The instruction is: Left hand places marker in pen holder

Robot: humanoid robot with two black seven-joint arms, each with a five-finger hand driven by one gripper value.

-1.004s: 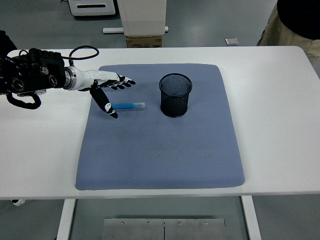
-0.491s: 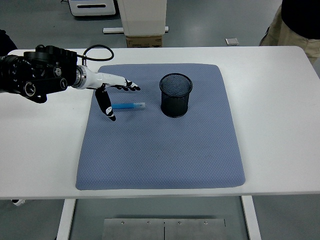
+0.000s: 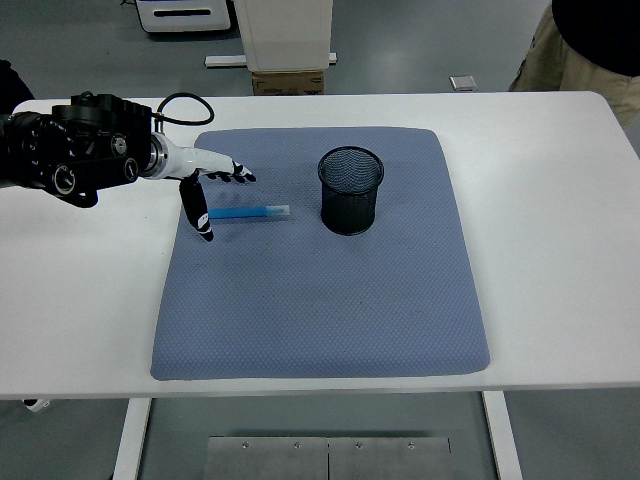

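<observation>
Left hand (image 3: 212, 192) sits over the left end of the blue marker (image 3: 250, 212), fingers spread and holding nothing; the thumb hangs down toward the marker's near tip, the other fingers point right above it. Marker lies flat on the blue-grey mat (image 3: 320, 300), pointing roughly left-right, just left of the black mesh pen holder (image 3: 351, 190) and apart from it. Holder stands upright, looks empty from this angle. Change over the last second: the hand pushed out rightward over the marker half a second ago, fingertips reaching well along its barrel, and has now drawn back left, so the fingertips stop short of the marker's middle and the thumb has come in closer to its left end. Marker itself has not shifted; holder has not shifted. Judgement: this reads as re-aligning for the pick, not a grasp; no finger visibly closes on the barrel. Task barely begun: pick, carry and drop all remain. Whether the thumb tip touches the mat or marker cannot be told. Right hand not in view. A person stands at the top right, beyond the white tabletop (image 3: 560, 200).
</observation>
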